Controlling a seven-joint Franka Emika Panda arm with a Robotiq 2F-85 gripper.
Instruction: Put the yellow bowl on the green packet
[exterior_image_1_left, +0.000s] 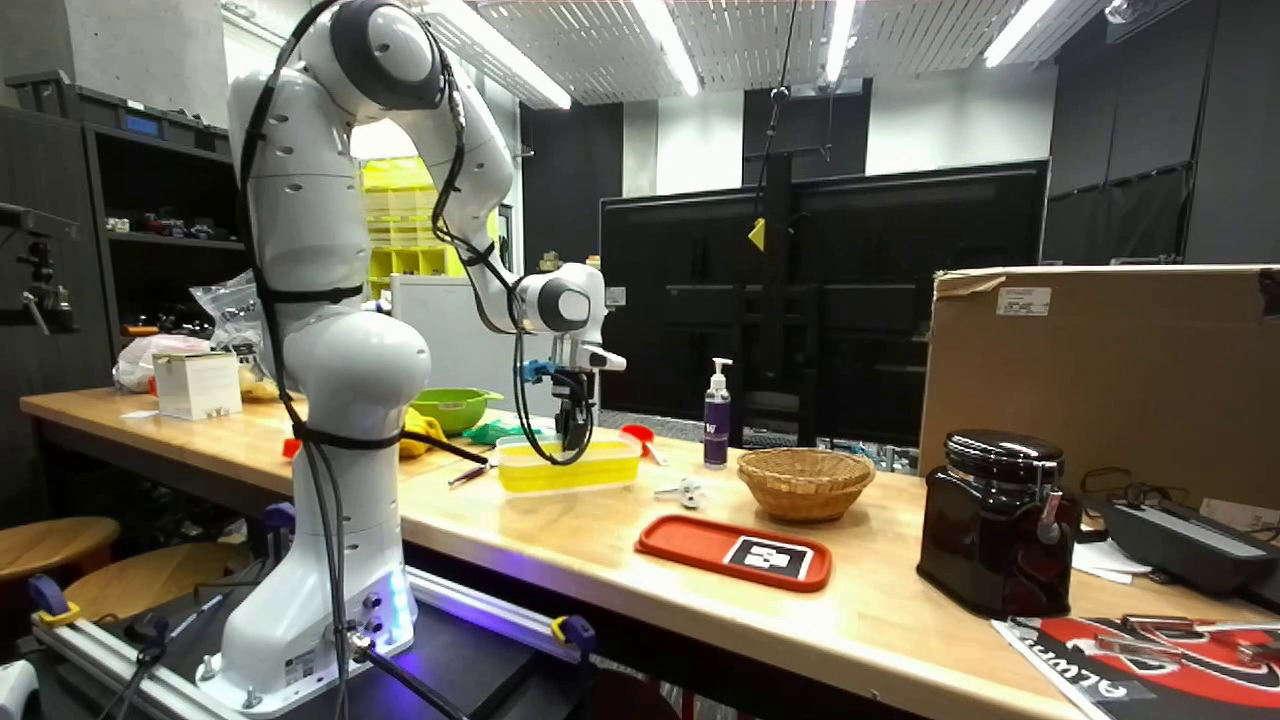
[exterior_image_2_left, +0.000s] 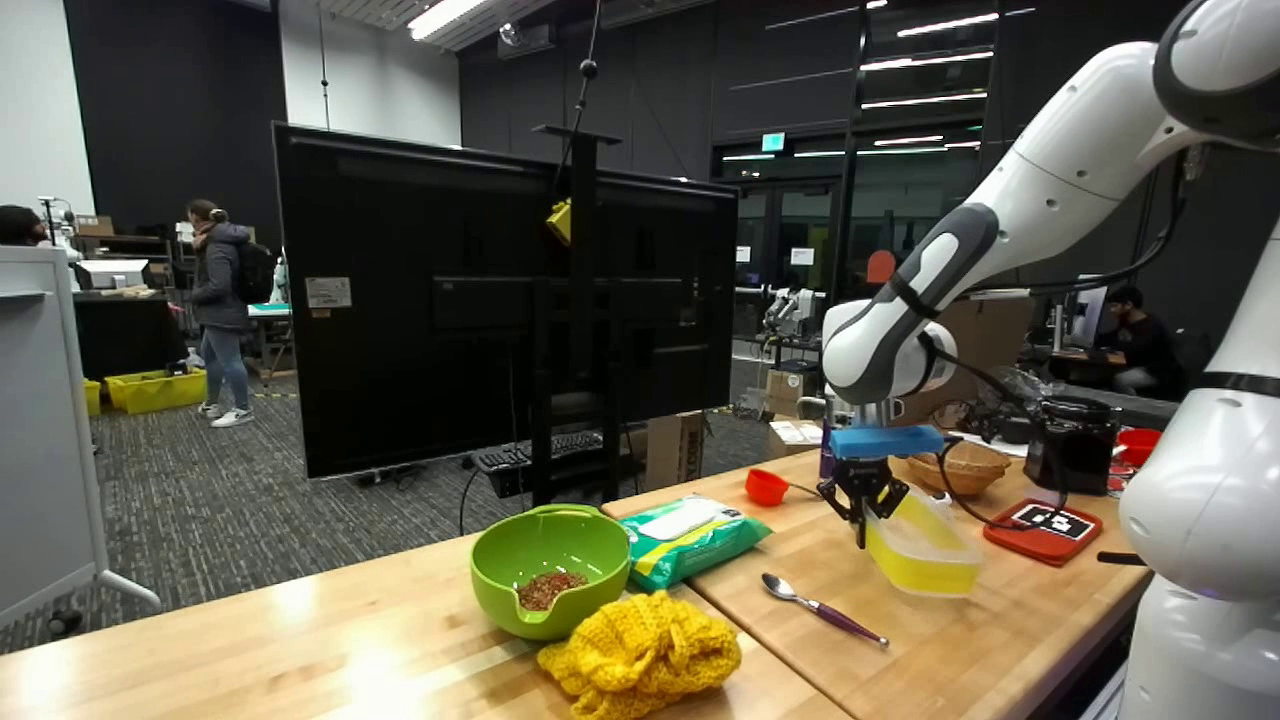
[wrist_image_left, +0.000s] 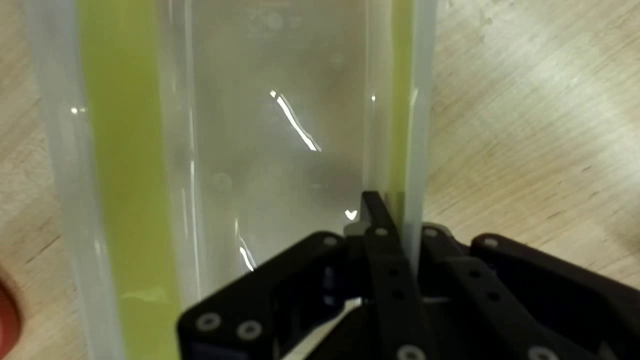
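The gripper (wrist_image_left: 404, 212) is pinching one long side of the yellow bowl (exterior_image_2_left: 915, 560), one finger inside and one outside. The yellow bowl is on or just over the bench (exterior_image_2_left: 960, 650); I can't tell if its bottom touches the wood. The green packet (exterior_image_2_left: 705, 550) lies on the bench, near the green bowl (exterior_image_2_left: 498, 592). The job now looks like lifting and carrying. Only one side is held, so the yellow bowl could droop or twist; a firm pinch and a slow, straight lift should help. Go high enough to miss the red scoop (exterior_image_2_left: 766, 488) and the spoon (exterior_image_2_left: 828, 611). Stop when its middle is over the packet's middle, then lower it softly. The packet looks squishy, so wait until the yellow bowl sits steady before letting go, then pull straight up.
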